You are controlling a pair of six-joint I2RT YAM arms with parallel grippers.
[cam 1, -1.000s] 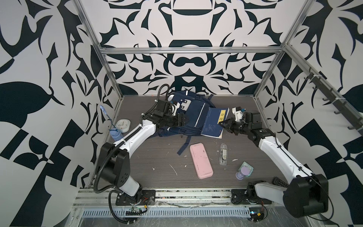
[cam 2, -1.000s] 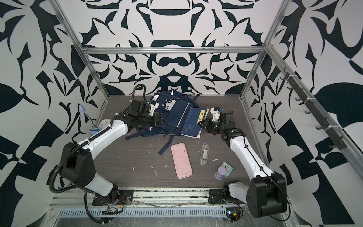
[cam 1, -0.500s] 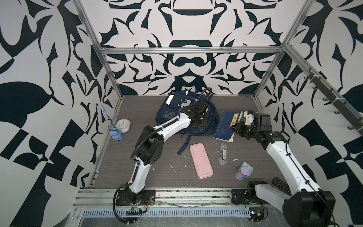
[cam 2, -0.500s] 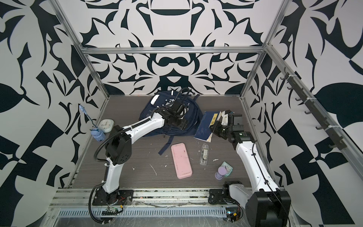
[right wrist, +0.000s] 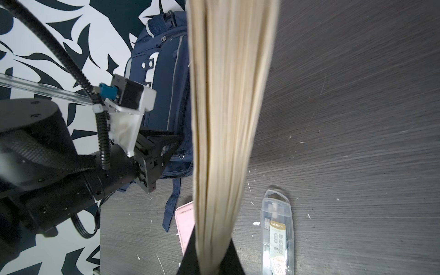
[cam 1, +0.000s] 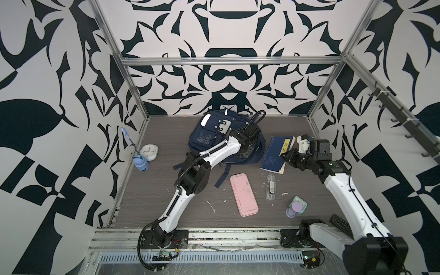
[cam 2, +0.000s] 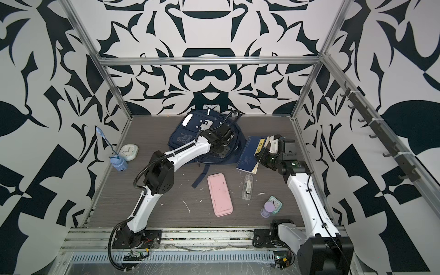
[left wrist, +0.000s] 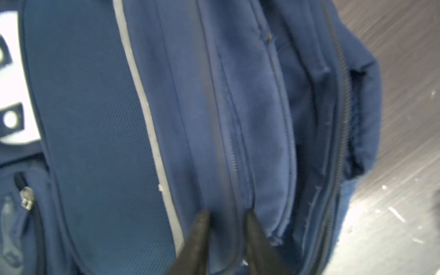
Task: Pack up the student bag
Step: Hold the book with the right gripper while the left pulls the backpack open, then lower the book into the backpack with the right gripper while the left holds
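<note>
Far back on the table, about mid-width, close under the back wall: the bag. Lies flat, front face up, with the grey-white patch showing near the far end. Runs lengthwise from the wall toward the front edge, leaning slightly. Points its top, with the white strip, at the wall and trails its straps toward the front.

Against a second ago: no longer carries the book across its right half. Was then reached from the left, at its lower left part; now crossed by the left arm to its right flank. Against half a second ago, hardly anything but the left arm moved in both top views.

Down on that right flank, by the main zip: the left gripper. In the left wrist view, fingers drawn close on either side of a piped zip ridge, nipping that fold of bag between them. Most of the bag stretches away ahead of the tips.

To the right: the right gripper, clenched on the book, with the page edges squeezed between its fingers. Keeps the book just beside the bag's right edge; touching or apart, cannot tell.

Nearer the front: a pink case past the straps, then a clear box to its right, both well apart from the bag.
</note>
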